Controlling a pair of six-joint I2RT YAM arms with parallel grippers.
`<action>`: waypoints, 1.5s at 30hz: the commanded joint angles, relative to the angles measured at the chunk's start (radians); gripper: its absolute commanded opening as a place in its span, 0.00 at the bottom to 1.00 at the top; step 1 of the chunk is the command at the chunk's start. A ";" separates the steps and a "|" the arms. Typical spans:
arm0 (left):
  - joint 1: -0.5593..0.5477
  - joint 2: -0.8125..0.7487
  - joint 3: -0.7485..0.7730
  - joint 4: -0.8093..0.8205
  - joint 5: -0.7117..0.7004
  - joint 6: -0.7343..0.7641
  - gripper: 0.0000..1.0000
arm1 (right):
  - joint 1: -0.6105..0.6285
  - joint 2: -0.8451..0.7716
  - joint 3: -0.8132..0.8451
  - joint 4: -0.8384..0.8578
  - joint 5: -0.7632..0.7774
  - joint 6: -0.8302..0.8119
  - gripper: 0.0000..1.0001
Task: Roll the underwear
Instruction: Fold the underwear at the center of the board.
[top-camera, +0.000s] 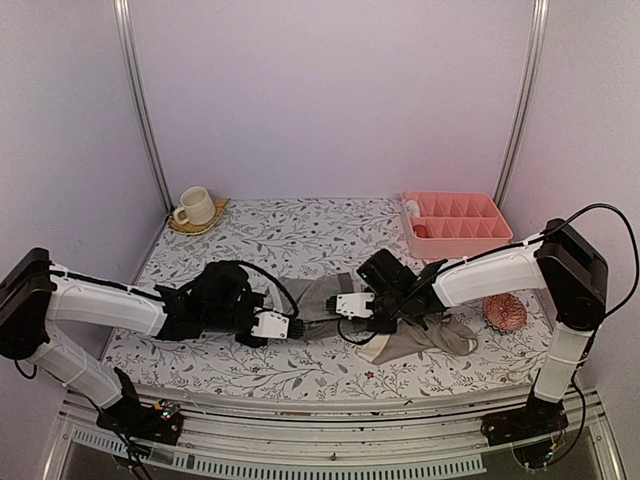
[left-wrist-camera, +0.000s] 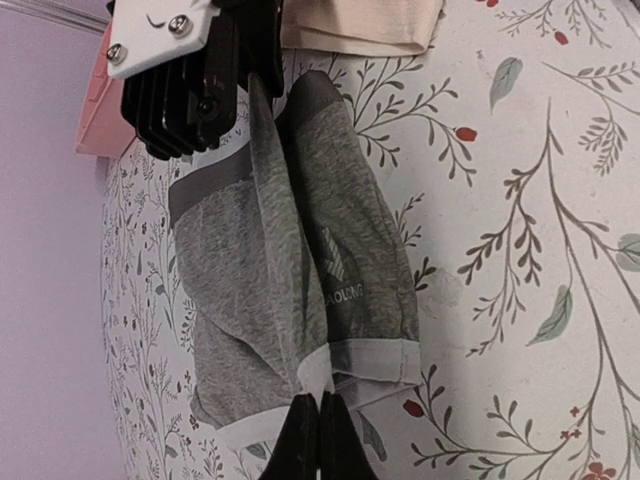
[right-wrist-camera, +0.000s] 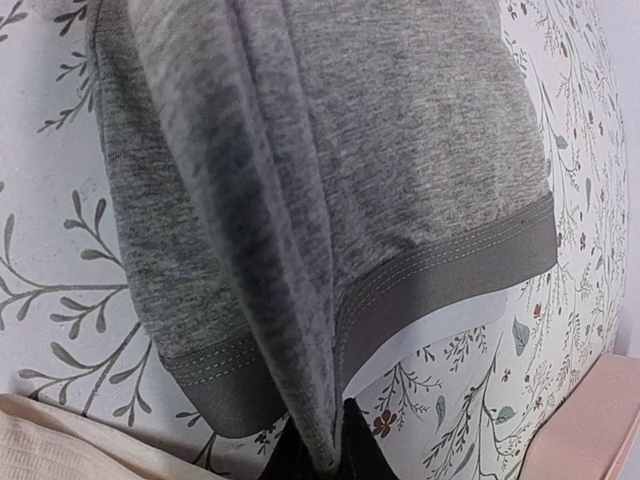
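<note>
here both jaws are clamped on the grey underwear (left-wrist-camera: 250, 270); keep it taut on the tabletop (left-wrist-camera: 530, 150) and roll evenly.

Grey cloth brief (top-camera: 318, 297) held at both ends
The left gripper (top-camera: 297, 326) and right gripper (top-camera: 342, 305) pinched it toward the floral table's (top-camera: 300, 235) front edge; a taupe cream-banded brief (top-camera: 440, 338) lay beside it.
</note>
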 joint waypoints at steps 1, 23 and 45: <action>-0.008 0.029 -0.014 -0.018 0.035 -0.012 0.00 | 0.018 0.003 0.031 -0.044 -0.012 0.019 0.09; -0.007 0.010 -0.019 -0.088 0.026 0.009 0.47 | 0.056 -0.123 0.094 -0.201 -0.049 0.108 0.67; 0.274 0.390 0.544 -0.297 0.123 -0.402 0.49 | -0.010 0.002 0.173 0.030 -0.009 0.521 0.07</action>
